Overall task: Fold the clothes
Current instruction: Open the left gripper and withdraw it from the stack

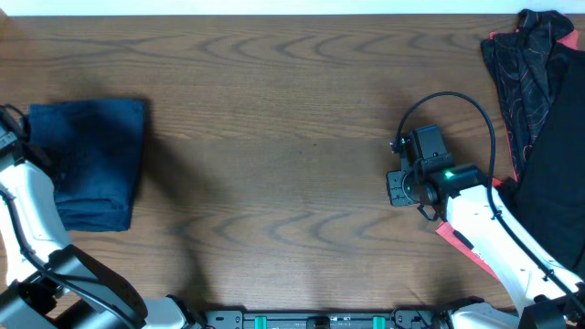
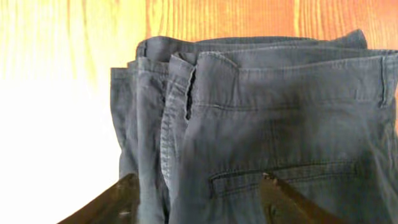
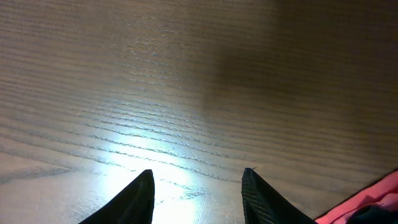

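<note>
In the overhead view, the folded blue trousers [image 1: 87, 164] are seen on the left side of the table [image 1: 274, 137], close against the left arm [image 1: 23, 196]. The pile of unfolded clothes [image 1: 535, 82] is found at the far right edge, with its long axis running from the far side of the table toward the robot. The right gripper [image 1: 399, 187] is placed just beside this pile but is pointed away from it, toward the middle of the table. The right arm is judged clearly the nearer one, and a turn back toward the pile is needed before anything can be picked.

In the left wrist view, the left gripper [image 2: 199, 205] is seen spread wide over the trousers, with the waistband lying away from the fingers [image 2: 118, 199]. Nothing is pinched. Whether the tips are touching the cloth cannot be told for sure, since the picture is blurred there.

In the right wrist view, the right gripper is also seen spread apart and empty, with only bare wood between the fingers [image 3: 134, 199]. A pink cloth [image 3: 367, 199] is caught in the lower right corner, just beside and behind the tool.
</note>
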Controlling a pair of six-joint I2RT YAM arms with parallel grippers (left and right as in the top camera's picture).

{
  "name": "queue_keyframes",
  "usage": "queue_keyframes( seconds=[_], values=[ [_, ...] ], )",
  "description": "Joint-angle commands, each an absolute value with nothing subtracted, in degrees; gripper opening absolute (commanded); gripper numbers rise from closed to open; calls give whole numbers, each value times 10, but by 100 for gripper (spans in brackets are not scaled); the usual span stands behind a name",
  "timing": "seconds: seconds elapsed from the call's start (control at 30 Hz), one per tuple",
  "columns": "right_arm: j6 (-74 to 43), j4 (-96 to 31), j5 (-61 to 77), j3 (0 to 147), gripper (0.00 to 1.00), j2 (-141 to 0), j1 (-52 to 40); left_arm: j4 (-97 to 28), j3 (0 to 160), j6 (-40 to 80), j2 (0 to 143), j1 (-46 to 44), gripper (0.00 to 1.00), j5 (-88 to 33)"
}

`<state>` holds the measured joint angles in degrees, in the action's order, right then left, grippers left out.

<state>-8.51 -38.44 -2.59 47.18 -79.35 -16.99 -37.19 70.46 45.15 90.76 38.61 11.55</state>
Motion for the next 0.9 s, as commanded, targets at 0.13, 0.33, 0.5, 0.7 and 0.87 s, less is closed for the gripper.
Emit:
queue_keyframes(
  seconds=[0.13,0.33,0.5,0.7,0.87],
  values=[
    [-81,-385,-32,471,45,-791,-164,-358,704,423,894,387,69,22],
    [-81,-356,-4,471,92,-791,-165,-293,704,328,888,349,98,-111],
    [-81,-295,40,471,99,-791,-165,-264,704,248,888,256,98,-135],
    [-81,-208,39,471,99,-791,-164,-264,704,151,888,115,98,-128],
    [-85,-173,56,477,99,-791,-147,-275,704,116,888,5,98,-119]
  ],
)
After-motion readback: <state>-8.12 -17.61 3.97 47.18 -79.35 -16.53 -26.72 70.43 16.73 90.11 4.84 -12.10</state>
